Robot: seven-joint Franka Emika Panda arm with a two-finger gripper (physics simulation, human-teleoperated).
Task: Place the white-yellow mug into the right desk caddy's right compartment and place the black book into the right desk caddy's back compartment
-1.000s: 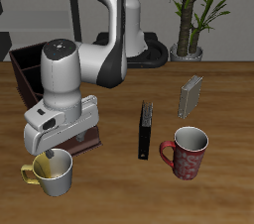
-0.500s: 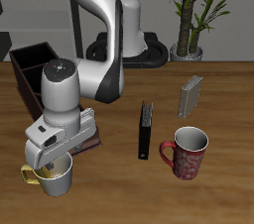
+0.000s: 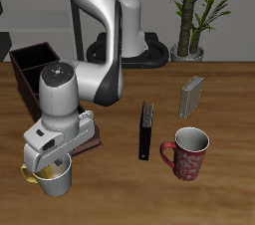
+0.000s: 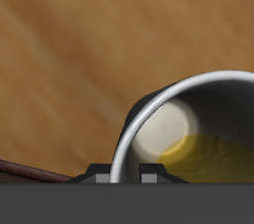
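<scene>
While gripper (image 3: 46,167) hides white-yellow mug (image 3: 57,177), black book (image 3: 146,130) stands front-to-back

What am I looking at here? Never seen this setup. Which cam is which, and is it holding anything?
These are simulator renders of a robot arm standing at a wooden table.

The exterior view looks at the arm from the front and above. The wrist view comes from a camera on the gripper itself, looking down past its fingers.

On the table: the white-yellow mug near the front edge, with the gripper right over its rim; the long dark right desk caddy behind it; the thin black book standing on edge mid-table; a dark red mug; a small grey book standing farther back.

In the wrist view the mug fills the lower right of the frame, its rim running between the two fingertips. Whether the fingers have closed on it is not visible, so I cannot confirm a grip.
</scene>
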